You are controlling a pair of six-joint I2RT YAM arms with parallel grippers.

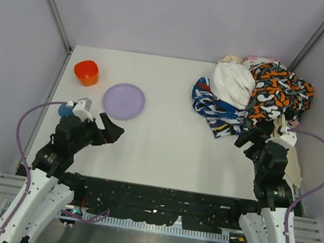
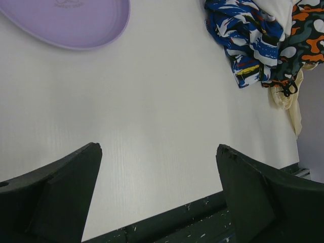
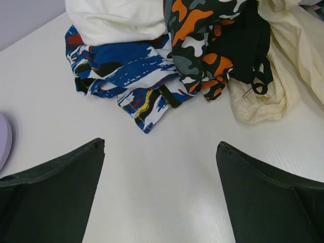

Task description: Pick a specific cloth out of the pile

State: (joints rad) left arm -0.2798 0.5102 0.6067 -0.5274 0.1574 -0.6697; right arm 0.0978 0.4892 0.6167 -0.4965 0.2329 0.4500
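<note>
The pile (image 1: 249, 98) lies at the table's back right: orange-black-white patterned, blue-white patterned, white and cream pieces. The black cloth (image 3: 246, 48) shows only in part, tucked between the orange patterned piece and the cream piece, with a thin black string loop (image 3: 260, 85) hanging out. The string also shows in the left wrist view (image 2: 288, 89). My right gripper (image 1: 250, 137) is open and empty, just in front of the pile; in its own view (image 3: 161, 144) it is over bare table. My left gripper (image 1: 114, 131) is open and empty over the table's left front, also seen in its own view (image 2: 159, 147).
A purple plate (image 1: 123, 100) lies left of centre, also in the left wrist view (image 2: 66, 23). An orange cup (image 1: 86, 72) stands at the back left. A small blue object (image 1: 65, 109) sits by the left arm. Grey walls close in three sides.
</note>
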